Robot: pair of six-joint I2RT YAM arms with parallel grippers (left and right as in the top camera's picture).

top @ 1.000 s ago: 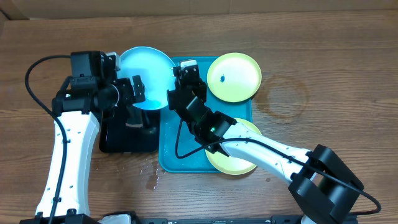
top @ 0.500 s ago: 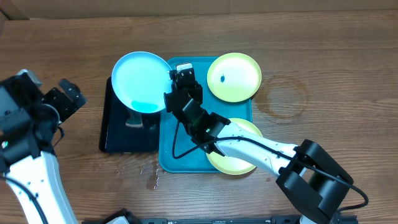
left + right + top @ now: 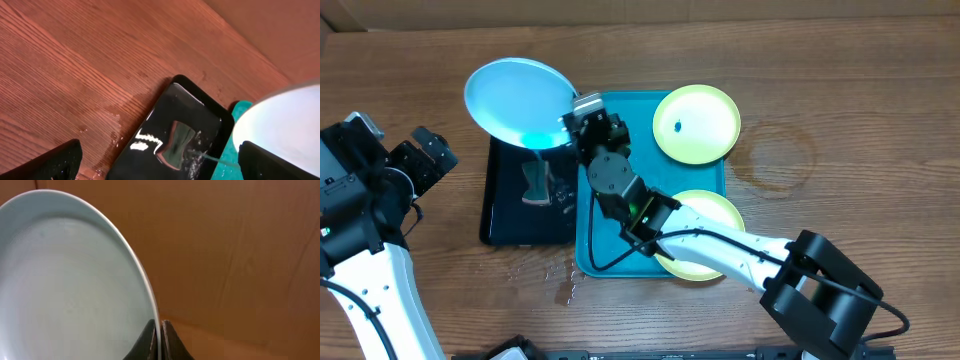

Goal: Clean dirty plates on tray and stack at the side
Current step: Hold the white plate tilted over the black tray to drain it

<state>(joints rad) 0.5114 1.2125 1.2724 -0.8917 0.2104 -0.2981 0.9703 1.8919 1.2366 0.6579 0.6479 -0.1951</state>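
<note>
The turquoise tray (image 3: 690, 178) held two pale yellow-green plates. The upper yellow-green plate (image 3: 696, 124) lay at the tray's far right corner, overhanging the rim, with a blue speck (image 3: 678, 127) on it. The lower yellow-green plate (image 3: 722, 214) lay at the near right corner, partly under the right arm. The narrower black tray (image 3: 510, 225), just left of the turquoise one, held a small grey item (image 3: 535, 180) that could not be identified.

The cyan plate (image 3: 517, 103) was off the tray, tilted in the air over the black tray's far end. The right gripper (image 3: 570, 118) was clenched on its rim. Only the right wrist view showed both fingers (image 3: 149, 339) pinching that thin edge. The left wrist view showed water glinting in the black tray and wetting the wooden table (image 3: 75, 65). The left gripper (image 3: 420, 158) hung wide apart and empty, well left of the trays.
</note>
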